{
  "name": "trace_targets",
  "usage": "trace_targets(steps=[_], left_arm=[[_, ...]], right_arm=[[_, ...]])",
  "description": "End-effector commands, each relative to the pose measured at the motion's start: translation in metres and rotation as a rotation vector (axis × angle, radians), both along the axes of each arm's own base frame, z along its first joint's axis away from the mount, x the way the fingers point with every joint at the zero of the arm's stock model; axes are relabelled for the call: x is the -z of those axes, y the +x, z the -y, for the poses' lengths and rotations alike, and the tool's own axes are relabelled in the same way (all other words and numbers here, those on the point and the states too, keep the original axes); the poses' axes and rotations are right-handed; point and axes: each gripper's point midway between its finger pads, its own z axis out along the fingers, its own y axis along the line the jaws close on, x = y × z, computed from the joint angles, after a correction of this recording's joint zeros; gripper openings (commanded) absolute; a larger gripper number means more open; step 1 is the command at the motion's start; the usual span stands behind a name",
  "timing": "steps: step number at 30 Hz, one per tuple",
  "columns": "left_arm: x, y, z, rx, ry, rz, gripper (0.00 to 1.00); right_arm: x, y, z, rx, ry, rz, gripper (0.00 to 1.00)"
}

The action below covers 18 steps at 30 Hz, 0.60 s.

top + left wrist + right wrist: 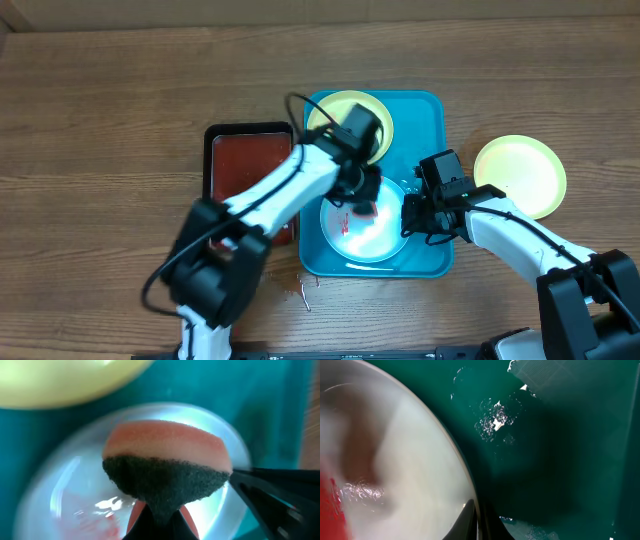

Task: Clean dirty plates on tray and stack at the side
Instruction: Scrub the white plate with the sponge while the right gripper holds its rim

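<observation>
The blue-white plate, in the tray by the worktop's near edge, looks light, stiff and wet-slick, best gripped by its thin rim, where the right gripper is pinched shut on it while the left gripper clamps a soft sponge onto its centre.

No text, label, brand, number or sign can be read in any view. The turquoise tray, the blue-white plate, the yellow-green plate inside the tray, the yellow-green plate on the bench, the sponge and the black tray show only plain surfaces.
</observation>
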Motion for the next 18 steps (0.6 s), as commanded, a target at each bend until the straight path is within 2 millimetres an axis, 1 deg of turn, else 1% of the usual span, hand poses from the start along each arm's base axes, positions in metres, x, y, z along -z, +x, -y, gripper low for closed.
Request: trace_targets(steps=[1, 2, 5, 9, 11, 15, 17, 18], left_arm=[[0.022, 0.003, -0.008, -0.077, 0.057, -0.038, 0.04], [0.028, 0.005, -0.015, -0.094, 0.090, -0.042, 0.04], [0.031, 0.010, -0.032, -0.132, 0.143, -0.041, 0.04], [0.026, 0.017, -0.067, -0.188, 0.295, -0.019, 0.04], [0.025, 0.018, -0.079, -0.175, 0.348, -0.006, 0.04], [0.024, 0.017, -0.095, -0.123, 0.433, 0.013, 0.04], [0.024, 0.015, -0.092, -0.094, 0.417, 0.007, 0.04], [0.025, 0.013, -0.084, -0.073, 0.383, -0.004, 0.04]], right_arm=[[0.016, -0.014, 0.005, 0.002, -0.039, -0.065, 0.04], [0.016, -0.014, 0.005, 0.002, -0.039, -0.065, 0.04], [0.016, -0.014, 0.005, 0.002, -0.039, -0.065, 0.04], [0.016, -0.014, 0.005, 0.002, -0.039, -0.065, 0.04], [0.016, -0.014, 0.005, 0.002, -0.039, -0.064, 0.04], [0.016, -0.014, 0.005, 0.002, -0.038, -0.064, 0.04], [0.016, -0.014, 0.005, 0.002, -0.038, -0.064, 0.04], [0.016, -0.014, 0.005, 0.001, -0.039, -0.064, 0.04]])
